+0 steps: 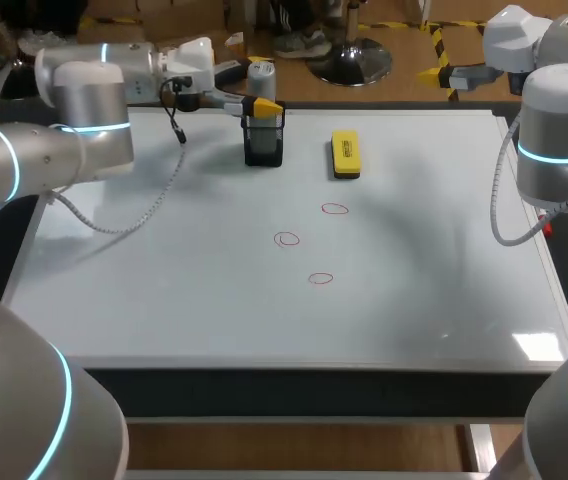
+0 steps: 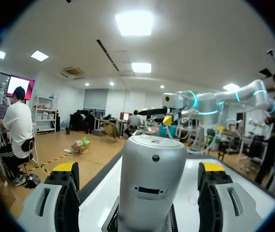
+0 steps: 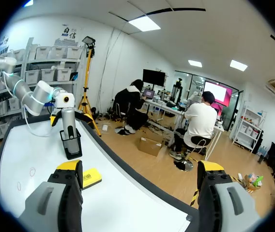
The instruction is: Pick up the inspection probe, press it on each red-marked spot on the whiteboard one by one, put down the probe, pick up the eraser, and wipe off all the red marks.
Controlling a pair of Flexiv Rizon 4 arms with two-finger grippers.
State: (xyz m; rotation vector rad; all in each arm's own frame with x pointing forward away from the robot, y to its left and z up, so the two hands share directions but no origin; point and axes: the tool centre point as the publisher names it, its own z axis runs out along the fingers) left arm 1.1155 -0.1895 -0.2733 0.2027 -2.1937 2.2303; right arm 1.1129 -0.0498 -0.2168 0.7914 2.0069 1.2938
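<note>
The inspection probe [image 1: 261, 78] stands upright in a black mesh holder [image 1: 263, 142] near the whiteboard's [image 1: 164, 300] far edge. Our left gripper [image 2: 139, 169] is spread around it, with a gap on each side. The eraser [image 1: 345, 154] lies near the holder on its right. The red marks [image 1: 286, 239] sit mid-board, with bare board toward the near edge. The head and right wrist views show our right gripper [image 3: 140, 176], released and empty, by the far right corner.
</note>
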